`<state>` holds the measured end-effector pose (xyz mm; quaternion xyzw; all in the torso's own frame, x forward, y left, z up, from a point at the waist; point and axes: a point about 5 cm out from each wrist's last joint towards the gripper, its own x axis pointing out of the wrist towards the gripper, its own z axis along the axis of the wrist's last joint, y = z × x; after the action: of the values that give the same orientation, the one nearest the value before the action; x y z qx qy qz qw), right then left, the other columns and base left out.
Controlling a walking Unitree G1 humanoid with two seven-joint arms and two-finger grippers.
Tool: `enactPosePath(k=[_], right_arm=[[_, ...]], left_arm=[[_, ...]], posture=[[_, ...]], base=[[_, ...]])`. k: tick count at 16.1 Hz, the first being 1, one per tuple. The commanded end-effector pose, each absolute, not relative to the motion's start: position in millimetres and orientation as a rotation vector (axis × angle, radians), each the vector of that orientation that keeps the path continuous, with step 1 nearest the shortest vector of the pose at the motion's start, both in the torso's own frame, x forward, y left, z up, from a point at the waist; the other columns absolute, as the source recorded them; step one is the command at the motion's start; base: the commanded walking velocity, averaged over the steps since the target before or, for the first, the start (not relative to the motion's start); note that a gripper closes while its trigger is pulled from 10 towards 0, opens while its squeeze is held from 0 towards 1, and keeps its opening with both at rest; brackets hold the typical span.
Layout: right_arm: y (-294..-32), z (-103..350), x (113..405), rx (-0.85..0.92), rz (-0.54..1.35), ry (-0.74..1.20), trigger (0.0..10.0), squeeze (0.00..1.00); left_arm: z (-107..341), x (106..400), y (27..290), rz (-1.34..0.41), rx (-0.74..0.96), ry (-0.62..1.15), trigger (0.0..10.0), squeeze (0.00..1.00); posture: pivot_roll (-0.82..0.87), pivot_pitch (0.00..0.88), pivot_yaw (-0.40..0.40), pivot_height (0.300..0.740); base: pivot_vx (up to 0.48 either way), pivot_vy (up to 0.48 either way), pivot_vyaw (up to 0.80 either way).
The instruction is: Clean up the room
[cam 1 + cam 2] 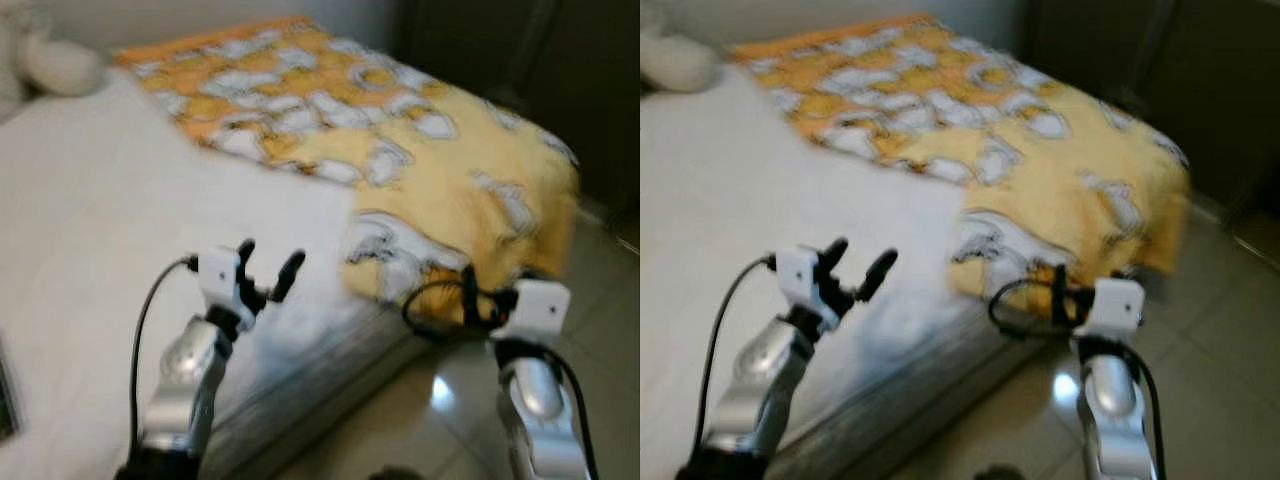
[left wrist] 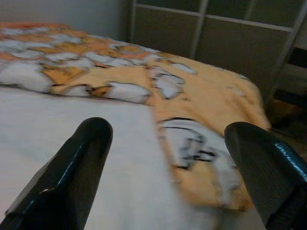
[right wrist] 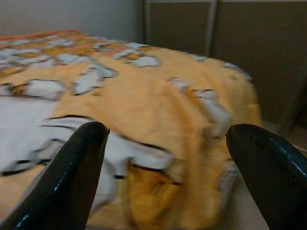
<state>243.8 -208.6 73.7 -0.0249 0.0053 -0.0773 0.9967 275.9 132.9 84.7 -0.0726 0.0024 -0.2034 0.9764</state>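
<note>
Saw a yellow and orange blanket (image 1: 400, 150) spread over the far half of the bed (image 1: 90, 250), hanging down at the corner. Held the left gripper (image 1: 266, 268) above the white sheet, fingers wide apart, holding nothing. Held the right gripper (image 3: 168, 158) near the blanket's hanging corner, also wide apart and empty.

Floor (image 1: 600, 300): pale glossy tiles are seen beside the bed, with a bright glare spot caught on them near the bed's corner.
Wardrobe (image 2: 230, 43): dark panels split by lighter upright strips are seen behind the far side of the bed.
Wall (image 3: 72, 17): a plain grey stretch is seen behind the head of the bed.
Dark object (image 1: 5, 400): it is cut off at the frame's edge on the white sheet; what it is cannot be told.
</note>
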Motion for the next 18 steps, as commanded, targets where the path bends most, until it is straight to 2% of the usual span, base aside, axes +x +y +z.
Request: enactPosePath(k=[1, 3, 5, 14, 16, 18], right_arm=[[-207, 78, 247, -0.05, -0.144, -0.005, 10.0, 0.0], [-203, 77, 248, -0.042, -0.115, -0.001, 10.0, 0.0], [-199, 78, 249, -0.049, -0.088, -0.005, 10.0, 0.0], [-193, 76, 251, -0.06, -0.052, 0.011, 10.0, 0.0], [-187, 75, 252, -0.055, -0.018, 0.016, 10.0, 0.0], [-187, 76, 251, -0.057, -0.019, 0.01, 10.0, 0.0]], left_arm=[[86, 280, 137, -0.396, -0.117, 0.007, 10.0, 0.0], [87, 283, 138, -0.374, -0.098, 0.009, 10.0, 0.0], [85, 286, 140, -0.344, -0.065, 0.027, 10.0, 0.0], [86, 283, 128, -0.382, -0.074, 0.017, 10.0, 0.0], [82, 289, 136, -0.314, -0.04, 0.046, 10.0, 0.0], [80, 297, 141, -0.306, -0.036, 0.085, 10.0, 0.0]], posture=[[-0.12, 0.0, 0.034, 0.74], [-0.12, 0.0, 0.035, 0.74], [-0.12, 0.0, 0.035, 0.74], [-0.13, 0.0, 0.044, 0.74], [-0.13, 0.0, 0.043, 0.74], [-0.13, 0.0, 0.039, 0.74]], base=[[0.0, 0.0, -0.62], [0.0, 0.0, -0.62], [0.12, 0.0, 0.0], [0.476, 0.0, 0.0], [0.0, 0.0, -0.59], [0.0, 0.0, 0.0]])
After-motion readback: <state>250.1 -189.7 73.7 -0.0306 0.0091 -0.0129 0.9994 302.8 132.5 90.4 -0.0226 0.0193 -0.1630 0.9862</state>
